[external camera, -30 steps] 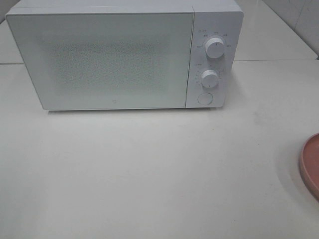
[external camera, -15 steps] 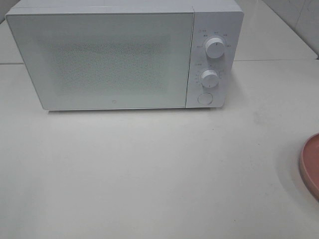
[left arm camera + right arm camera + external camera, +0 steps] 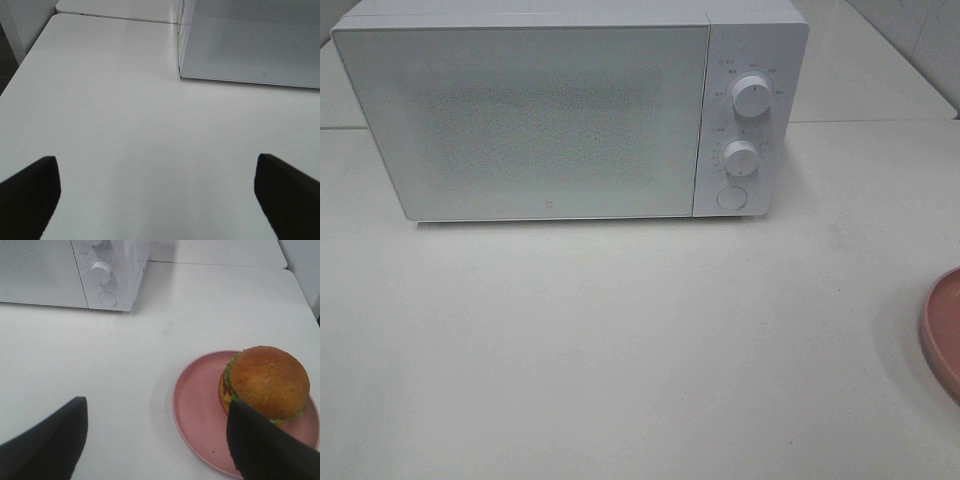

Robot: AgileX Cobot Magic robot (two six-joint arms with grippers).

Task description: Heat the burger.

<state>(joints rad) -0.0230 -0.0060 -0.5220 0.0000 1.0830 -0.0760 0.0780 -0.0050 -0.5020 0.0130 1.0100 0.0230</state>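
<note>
The burger [image 3: 267,382], with a golden-brown bun, lettuce and tomato, sits on a round pink plate [image 3: 197,412] in the right wrist view. My right gripper [image 3: 155,440] hovers open above the table, its dark fingers [image 3: 50,440] spread, with the burger just beyond one finger and nothing held. In the high view only the plate's edge [image 3: 942,330] shows at the right border, and the burger is out of frame. My left gripper [image 3: 157,192] is wide open over bare table, near the left front corner of the white microwave [image 3: 250,45]. The microwave [image 3: 560,110] stands shut at the back.
The microwave has two knobs [image 3: 751,96] and a round button [image 3: 731,198] on its right panel. A seam between table sections [image 3: 870,122] runs behind it. The table's left edge [image 3: 20,75] shows in the left wrist view.
</note>
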